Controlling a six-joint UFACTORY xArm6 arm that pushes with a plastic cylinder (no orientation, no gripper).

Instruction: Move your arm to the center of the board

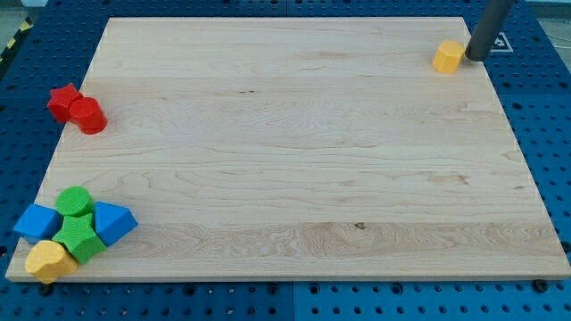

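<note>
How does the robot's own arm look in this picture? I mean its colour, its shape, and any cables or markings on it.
Only the rod shows, at the view's top right: a straight, round, dark grey bar with a smooth matte surface, cut off by the top edge. I see no cables, labels or markings on it. My tip is plain and blunt, right of the yellow block. The rest of the arm is out of view.

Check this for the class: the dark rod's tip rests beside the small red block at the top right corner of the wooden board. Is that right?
Not quite. In the camera view, my tip rests beside a small yellow block, not a red one, at the top right corner of the wooden board.
</note>
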